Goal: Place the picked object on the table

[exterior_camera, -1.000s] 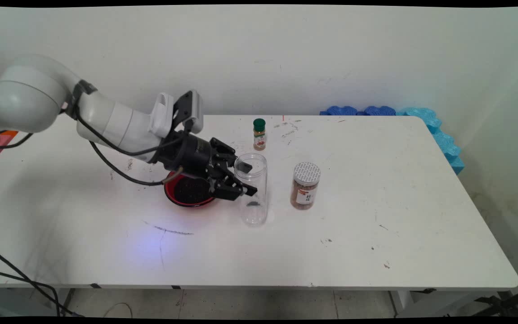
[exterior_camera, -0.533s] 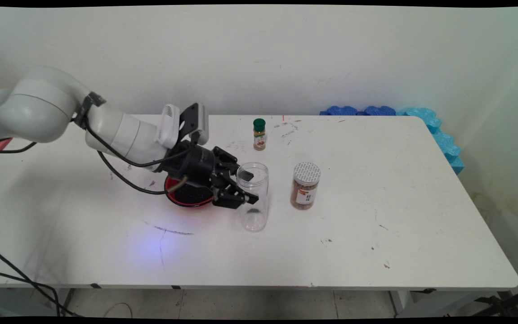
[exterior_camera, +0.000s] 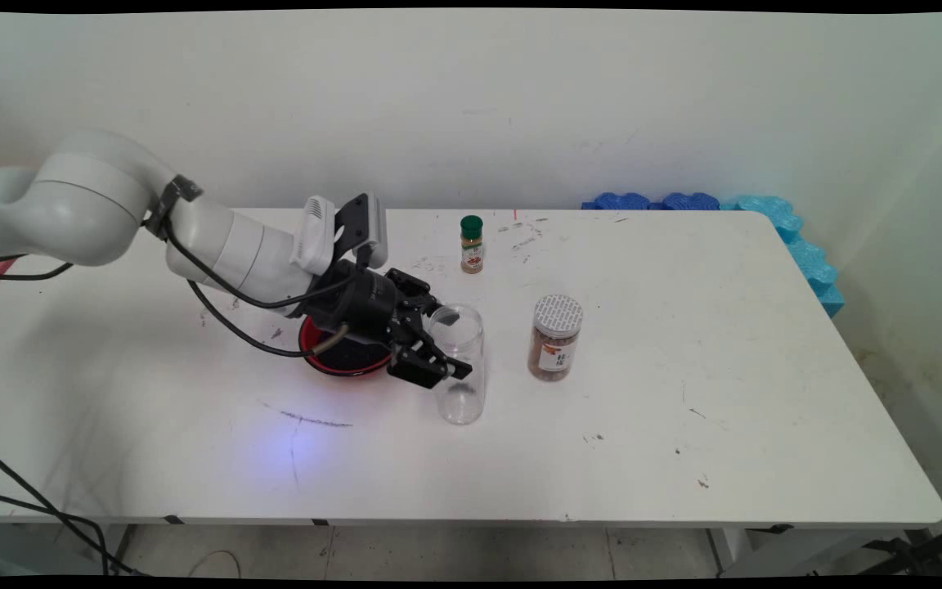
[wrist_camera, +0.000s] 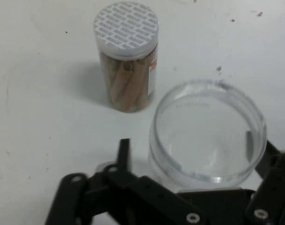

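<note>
A clear, empty, lidless jar point(exterior_camera: 463, 397) stands upright on the white table point(exterior_camera: 684, 425), seen from above as jar point(wrist_camera: 208, 108) in the hand view. My gripper point(exterior_camera: 452, 343) is open and straddles it near the top. One finger is behind the jar and the other in front. In the hand view the left finger point(wrist_camera: 124, 152) stands a little off the jar's wall, while the right finger point(wrist_camera: 269, 152) lies close against it; the gripper point(wrist_camera: 196, 150) holds nothing tight. A red bowl point(exterior_camera: 332, 368) with dark contents lies just left of the jar, partly hidden by my hand.
A jar with a patterned white lid point(exterior_camera: 557, 337), full of brown sticks, stands right of the clear jar, also jar point(wrist_camera: 127, 70). A small green-capped spice bottle point(exterior_camera: 471, 244) stands farther back. Blue foam padding point(exterior_camera: 765, 214) lines the far right corner.
My hand has come down and a little to the right. The clear jar between its fingers has sunk and shifted slightly toward the near side with it.
</note>
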Controlling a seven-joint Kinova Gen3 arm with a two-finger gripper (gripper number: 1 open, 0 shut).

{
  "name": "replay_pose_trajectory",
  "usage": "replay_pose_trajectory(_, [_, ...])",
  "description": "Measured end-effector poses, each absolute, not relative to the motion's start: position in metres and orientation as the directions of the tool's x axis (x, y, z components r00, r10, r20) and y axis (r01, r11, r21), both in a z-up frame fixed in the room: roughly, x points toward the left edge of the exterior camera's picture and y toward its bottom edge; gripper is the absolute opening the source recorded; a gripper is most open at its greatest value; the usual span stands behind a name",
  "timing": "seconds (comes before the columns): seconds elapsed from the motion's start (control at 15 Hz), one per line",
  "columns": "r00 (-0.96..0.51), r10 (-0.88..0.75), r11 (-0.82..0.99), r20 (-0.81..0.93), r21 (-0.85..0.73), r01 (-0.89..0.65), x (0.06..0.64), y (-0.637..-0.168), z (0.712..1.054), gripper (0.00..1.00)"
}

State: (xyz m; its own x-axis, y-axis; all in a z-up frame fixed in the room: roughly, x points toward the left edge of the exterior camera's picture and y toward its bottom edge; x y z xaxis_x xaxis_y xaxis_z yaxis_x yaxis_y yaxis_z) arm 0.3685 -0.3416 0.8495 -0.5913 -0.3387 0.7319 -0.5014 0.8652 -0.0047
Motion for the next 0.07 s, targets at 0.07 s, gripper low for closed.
replay_pose_trajectory(0.07, [-0.587,-0.34,0.865,0.735,-0.001,-0.503,0.3677,-0.3422,0.85,1.0])
